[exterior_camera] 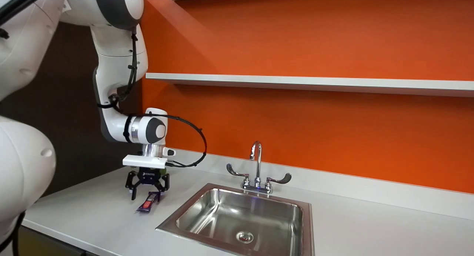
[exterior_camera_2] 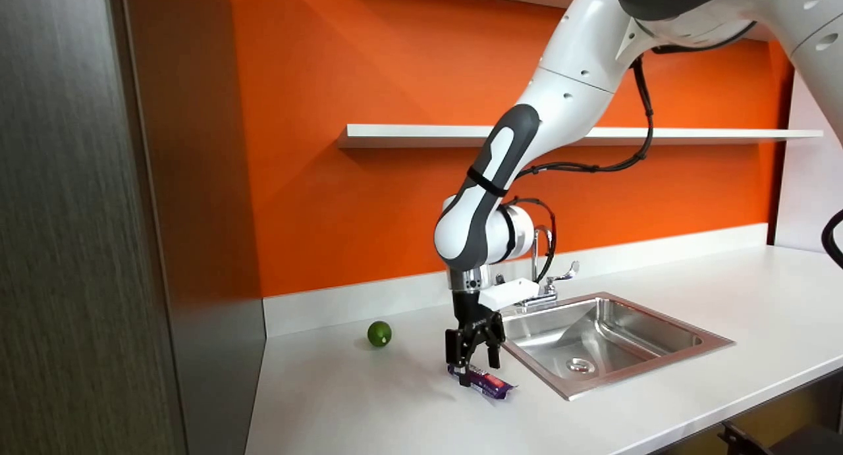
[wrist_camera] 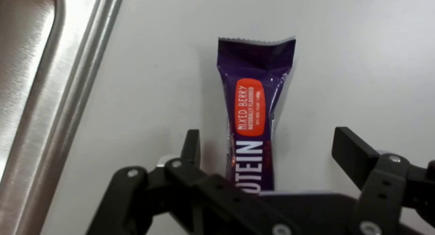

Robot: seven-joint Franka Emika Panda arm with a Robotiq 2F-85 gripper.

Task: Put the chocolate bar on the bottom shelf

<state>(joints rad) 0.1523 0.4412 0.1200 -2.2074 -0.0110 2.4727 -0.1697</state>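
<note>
The chocolate bar (wrist_camera: 249,107), in a purple wrapper with a red-orange label, lies flat on the countertop. It shows in both exterior views (exterior_camera: 148,203) (exterior_camera_2: 490,384). My gripper (wrist_camera: 269,145) is open, low over the bar, with one finger on each side of it. The bar lies closer to the left finger in the wrist view, with a gap on both sides. The gripper's body hides the bar's near end there. The gripper also shows in both exterior views (exterior_camera: 147,196) (exterior_camera_2: 479,369). The bottom shelf (exterior_camera: 303,81), a long white board, spans the orange wall above (exterior_camera_2: 415,133).
A steel sink (exterior_camera: 307,226) with a faucet (exterior_camera: 257,167) is set in the light grey countertop (exterior_camera_2: 342,402) beside the bar. A small green lime (exterior_camera_2: 379,334) sits near the back wall. A dark cabinet panel (exterior_camera_2: 191,244) stands at one end of the countertop.
</note>
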